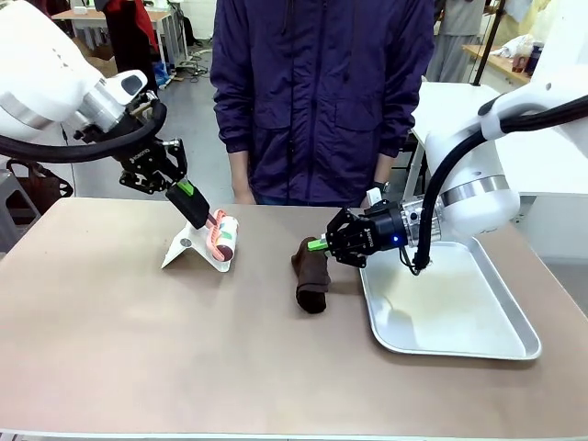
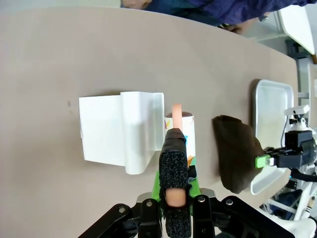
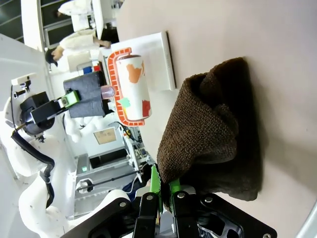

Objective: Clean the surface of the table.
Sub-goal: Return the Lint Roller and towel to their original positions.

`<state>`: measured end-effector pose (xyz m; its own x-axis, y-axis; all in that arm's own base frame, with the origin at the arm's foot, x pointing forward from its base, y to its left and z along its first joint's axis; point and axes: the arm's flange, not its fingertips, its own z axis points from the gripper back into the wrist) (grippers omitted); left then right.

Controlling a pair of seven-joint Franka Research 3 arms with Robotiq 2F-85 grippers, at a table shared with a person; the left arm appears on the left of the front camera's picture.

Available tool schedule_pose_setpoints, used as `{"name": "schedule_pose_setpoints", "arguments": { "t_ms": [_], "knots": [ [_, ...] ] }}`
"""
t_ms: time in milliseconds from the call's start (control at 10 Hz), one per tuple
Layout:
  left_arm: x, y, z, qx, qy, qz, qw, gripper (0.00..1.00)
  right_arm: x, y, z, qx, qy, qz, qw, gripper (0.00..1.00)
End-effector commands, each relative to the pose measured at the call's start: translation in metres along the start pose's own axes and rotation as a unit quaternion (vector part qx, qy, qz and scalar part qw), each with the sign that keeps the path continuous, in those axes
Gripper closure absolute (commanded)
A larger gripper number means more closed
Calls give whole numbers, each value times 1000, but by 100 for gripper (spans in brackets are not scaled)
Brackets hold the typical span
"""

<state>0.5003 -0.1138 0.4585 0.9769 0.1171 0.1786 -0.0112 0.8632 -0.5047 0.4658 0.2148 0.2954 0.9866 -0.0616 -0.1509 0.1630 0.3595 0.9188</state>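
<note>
A wide brownish-taupe table with a thin pale edge spans the front view, running from the robot's side to a person in a dark purple jacket standing at the far edge.

Left of the table's centre sits a lint roller with a patterned white roll and a salmon-pink frame, next to its white plastic stand, which rests on the tabletop. The left gripper comes down at a slant from the upper left, its fingers clamped together on the roller's pink handle; the left wrist view shows the handle's black-wrapped grip pinched between the green fingertips.

Just right of centre lies a crumpled dark brown cloth. The right gripper reaches in low from the right, its green-tipped fingers closed tight on the cloth's upper edge, as the right wrist view shows close up.

Just right of the cloth, a silver rectangular metal tray sits on the table under the right arm.
</note>
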Motion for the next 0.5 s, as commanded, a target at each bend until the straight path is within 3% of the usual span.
{"name": "schedule_pose_setpoints", "arguments": {
  "t_ms": [0, 400],
  "knots": [
    [6, -7, -12, 28, 1, 13, 1000, 77, -5, -2, 0, 6, -6, 9, 1000, 92],
    [13, -12, -26, 54, -20, -5, 998, 77, -3, -5, 6, 23, 11, 15, 1000, 92]
  ]
}}
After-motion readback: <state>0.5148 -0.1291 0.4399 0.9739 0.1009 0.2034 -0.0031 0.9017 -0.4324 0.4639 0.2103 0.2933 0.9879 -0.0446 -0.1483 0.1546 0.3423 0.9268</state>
